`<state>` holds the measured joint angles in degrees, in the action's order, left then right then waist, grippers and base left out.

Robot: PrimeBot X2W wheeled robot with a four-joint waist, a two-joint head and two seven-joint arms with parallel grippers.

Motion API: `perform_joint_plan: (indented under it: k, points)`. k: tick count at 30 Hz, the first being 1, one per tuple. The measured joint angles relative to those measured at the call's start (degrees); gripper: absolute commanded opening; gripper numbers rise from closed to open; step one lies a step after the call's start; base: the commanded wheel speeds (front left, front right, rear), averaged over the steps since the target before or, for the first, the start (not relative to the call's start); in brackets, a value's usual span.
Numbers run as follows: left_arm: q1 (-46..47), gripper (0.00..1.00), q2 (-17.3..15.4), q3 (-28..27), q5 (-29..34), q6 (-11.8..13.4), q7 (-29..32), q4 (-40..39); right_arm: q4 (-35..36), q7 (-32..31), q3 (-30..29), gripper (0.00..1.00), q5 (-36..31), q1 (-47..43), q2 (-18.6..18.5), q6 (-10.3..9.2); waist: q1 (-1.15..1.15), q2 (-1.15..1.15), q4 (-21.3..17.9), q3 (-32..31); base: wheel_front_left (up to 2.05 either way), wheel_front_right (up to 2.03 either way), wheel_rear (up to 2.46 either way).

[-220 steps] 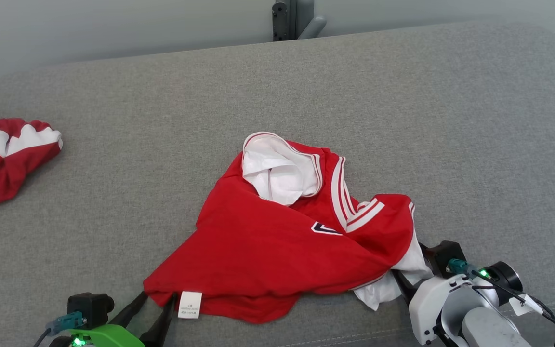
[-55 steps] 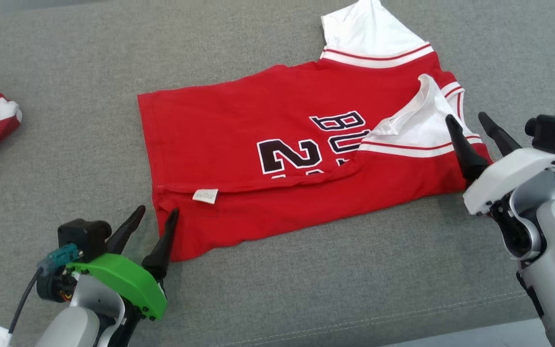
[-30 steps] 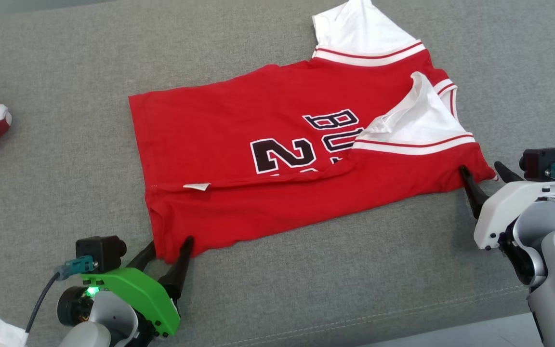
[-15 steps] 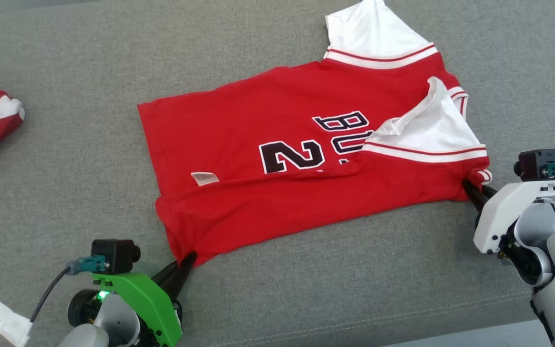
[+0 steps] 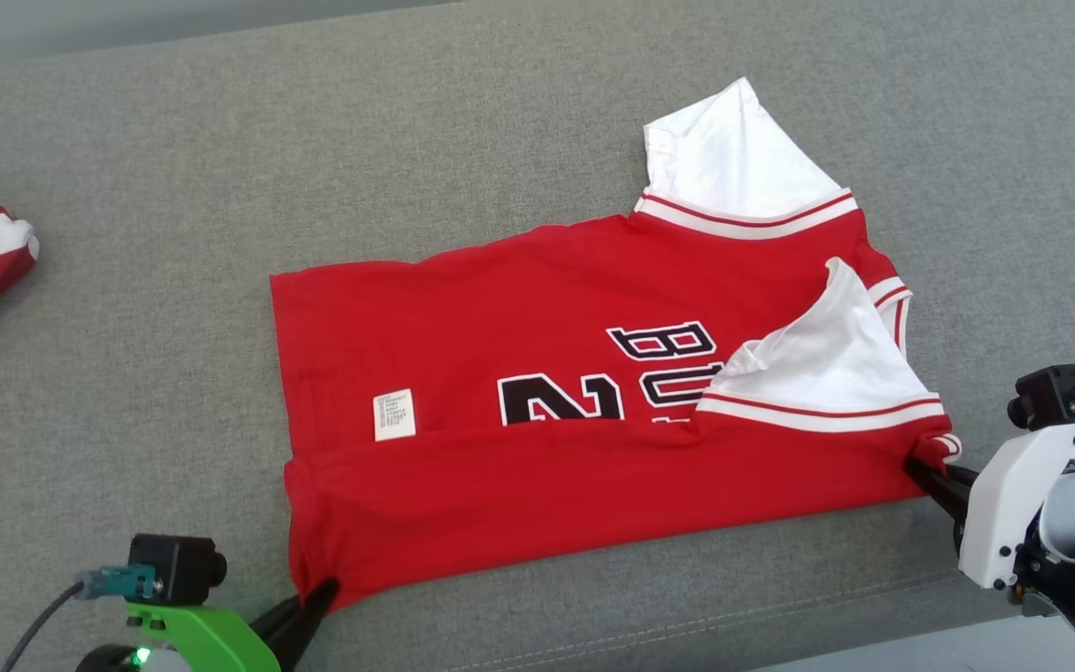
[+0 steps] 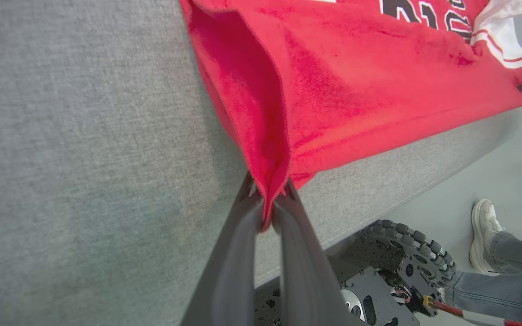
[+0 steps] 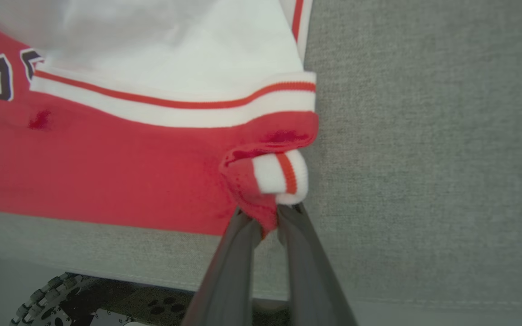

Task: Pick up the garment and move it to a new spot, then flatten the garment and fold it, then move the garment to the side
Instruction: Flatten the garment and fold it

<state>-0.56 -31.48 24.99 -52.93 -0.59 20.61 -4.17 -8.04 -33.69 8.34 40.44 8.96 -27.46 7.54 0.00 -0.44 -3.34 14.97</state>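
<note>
Jersey [image 5: 547,401] lies spread across the middle of the grey cushion [image 5: 174,187], with its hem toward the robot's left, its sleeves toward the right and its long near edge close to the cushion's front seam. The left gripper [image 6: 268,203] has its fingers pressed together on the near hem corner, and the red cloth rises from them in a peaked, tent-like fold. The right gripper [image 7: 265,213] pinches the opposite near corner at the cuff [image 7: 281,176], whose ribbed white band with its red stripe is rolled into a small knob just above the tips. Holding both ends of one edge probably serves to keep that edge straight and taut, so the cloth can be drawn flat or carried over as a single line for a fold. A crease runs lengthwise and hides the lower half of the black, white-outlined number. It looks like a near strip doubled over the body, though from the head view I cannot be sure. The fabric is a soft, limp knit that sags between the grips. One white sleeve [image 5: 827,364] is flipped up in a triangle, and a small white label [image 5: 394,413] lies flat on the red. The cushion is a coarse, matte weave, likely grippy enough to drag on the cloth.
</note>
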Motion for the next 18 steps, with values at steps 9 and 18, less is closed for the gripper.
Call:
perform_joint_plan:
  k: [9, 18]
  points:
    - [-4.20, 1.00, -0.26, 0.04, 0.53, 2.90, -1.03, -2.89, 1.82, 2.05, -0.71, 1.00, -2.59, -1.38, 1.34, 0.00, 0.00, 0.00, -0.35, 2.72, 0.00, 0.00, 0.00]
    - [2.47, 1.00, -4.56, -5.82, 1.16, 5.06, -0.42, -8.47, 8.22, -0.01, -3.99, 1.00, -1.90, 10.50, -0.76, -0.03, 0.00, 0.00, 0.22, 5.21, 0.00, 0.00, 0.00]
